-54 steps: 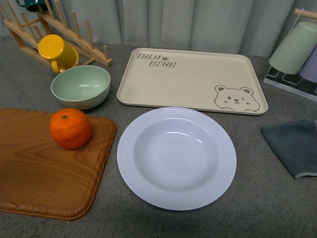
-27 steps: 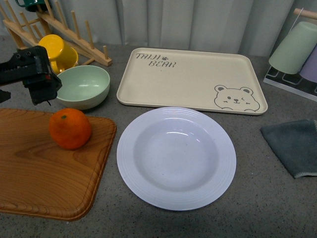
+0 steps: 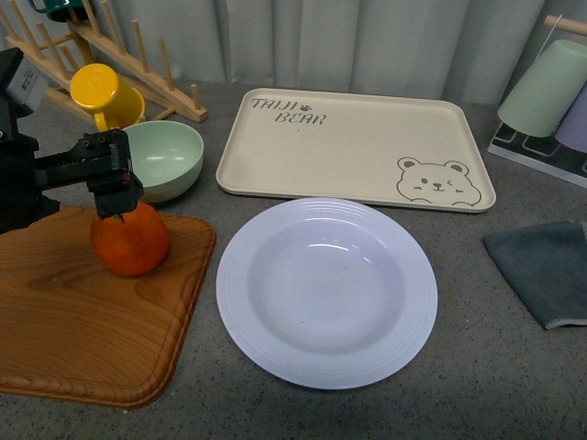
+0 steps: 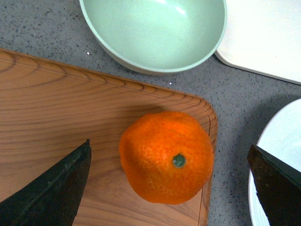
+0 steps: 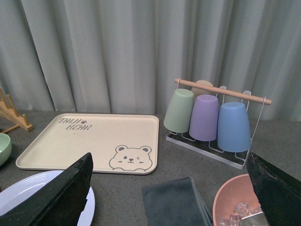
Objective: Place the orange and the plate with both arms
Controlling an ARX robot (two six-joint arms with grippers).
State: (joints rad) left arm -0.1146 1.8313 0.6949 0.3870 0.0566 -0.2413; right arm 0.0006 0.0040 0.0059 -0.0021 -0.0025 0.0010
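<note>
The orange [image 3: 130,240] sits on a wooden board [image 3: 73,312] at the left; it also shows in the left wrist view [image 4: 165,156] with its green stem spot up. My left gripper [image 3: 115,188] hangs open just above the orange, its fingers [image 4: 51,186] spread wide either side of it, not touching. The white plate [image 3: 326,291] lies empty on the table in the middle; its rim shows in the left wrist view [image 4: 277,136] and the right wrist view [image 5: 28,193]. My right gripper [image 5: 171,207] is open and empty, out of the front view.
A pale green bowl [image 3: 158,158] and a yellow mug [image 3: 103,94] on a wooden rack stand behind the board. A beige bear tray [image 3: 353,147] lies behind the plate. A grey cloth [image 3: 541,270], a cup rack [image 5: 211,117] and a pink bowl [image 5: 235,202] are at the right.
My left arm has come in from the left and lowered, from beside the green bowl to just above the orange. The orange and plate have not moved.
</note>
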